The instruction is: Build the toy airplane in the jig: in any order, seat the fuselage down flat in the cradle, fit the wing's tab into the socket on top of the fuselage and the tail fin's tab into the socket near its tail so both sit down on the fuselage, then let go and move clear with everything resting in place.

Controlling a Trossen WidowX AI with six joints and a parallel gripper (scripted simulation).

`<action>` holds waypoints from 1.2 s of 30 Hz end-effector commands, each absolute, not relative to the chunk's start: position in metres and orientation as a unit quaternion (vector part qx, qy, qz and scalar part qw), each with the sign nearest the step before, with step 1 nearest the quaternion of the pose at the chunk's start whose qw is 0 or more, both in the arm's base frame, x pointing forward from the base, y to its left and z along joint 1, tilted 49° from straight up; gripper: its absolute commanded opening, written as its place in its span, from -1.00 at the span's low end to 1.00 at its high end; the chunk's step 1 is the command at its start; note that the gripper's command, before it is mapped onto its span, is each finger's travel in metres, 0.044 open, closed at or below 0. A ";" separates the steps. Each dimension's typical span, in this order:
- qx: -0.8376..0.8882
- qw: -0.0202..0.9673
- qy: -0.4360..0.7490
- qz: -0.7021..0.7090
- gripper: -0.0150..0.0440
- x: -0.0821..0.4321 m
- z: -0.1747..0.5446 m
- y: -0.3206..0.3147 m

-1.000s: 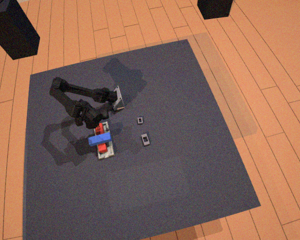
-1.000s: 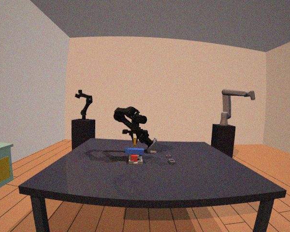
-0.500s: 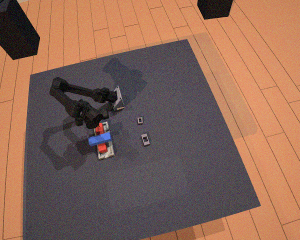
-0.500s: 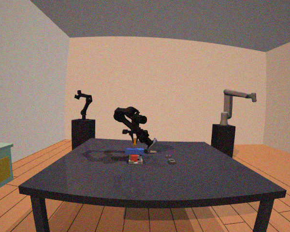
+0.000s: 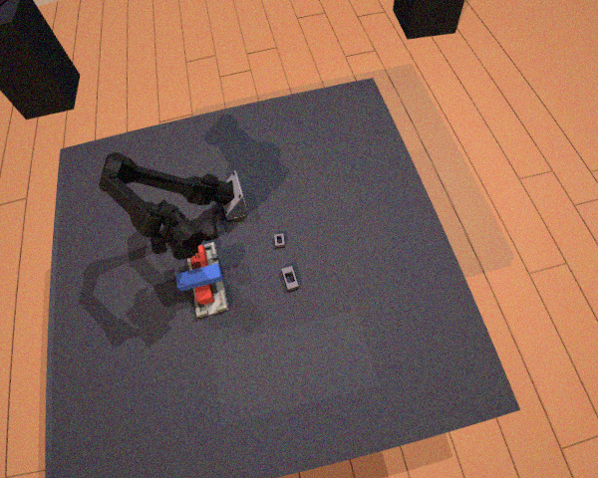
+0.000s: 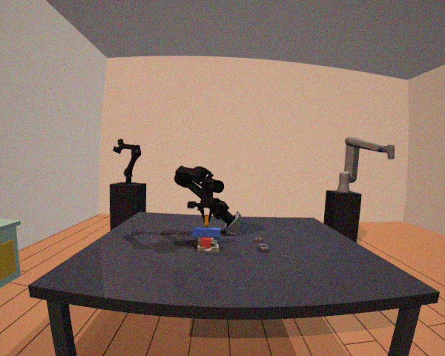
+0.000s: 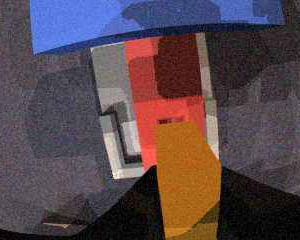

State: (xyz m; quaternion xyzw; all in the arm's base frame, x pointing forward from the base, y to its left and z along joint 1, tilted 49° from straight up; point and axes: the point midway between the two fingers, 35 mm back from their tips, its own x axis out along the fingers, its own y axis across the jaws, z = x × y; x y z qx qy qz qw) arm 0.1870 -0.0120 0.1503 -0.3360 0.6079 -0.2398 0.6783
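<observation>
The red fuselage [image 5: 204, 295] [image 6: 205, 242] [image 7: 144, 107] lies in the pale jig [image 5: 217, 309] [image 6: 208, 250] [image 7: 108, 75]. The blue wing [image 5: 199, 277] [image 6: 206, 231] [image 7: 80, 22] lies across the top of the fuselage; its tab and socket are hidden. My gripper [image 6: 206, 222] [image 7: 179, 170] is shut on the orange tail fin [image 6: 206, 219] [image 7: 182, 150] and holds it upright over the tail end. In the wrist view the dark tail socket [image 7: 165, 121] shows just past the fin's end, partly covered by it. Whether the fin touches the fuselage cannot be told.
Two small grey hollow holders, a larger one [image 5: 289, 278] [image 6: 263, 248] and a smaller one [image 5: 279, 240] [image 6: 258, 239], stand to the right of the jig on the dark table [image 5: 371, 329] [image 6: 234, 283]. The arm's pale base plate [image 5: 235, 203] [image 6: 235, 223] is behind the jig.
</observation>
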 end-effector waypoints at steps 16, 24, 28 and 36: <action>-0.341 0.677 0.606 -0.242 -0.27 0.189 0.133 -0.034; -0.337 0.678 0.607 -0.241 -0.36 0.190 0.134 -0.032; -0.337 0.678 0.607 -0.241 -0.49 0.190 0.134 -0.032; -0.337 0.678 0.607 -0.241 0.04 0.190 0.134 -0.032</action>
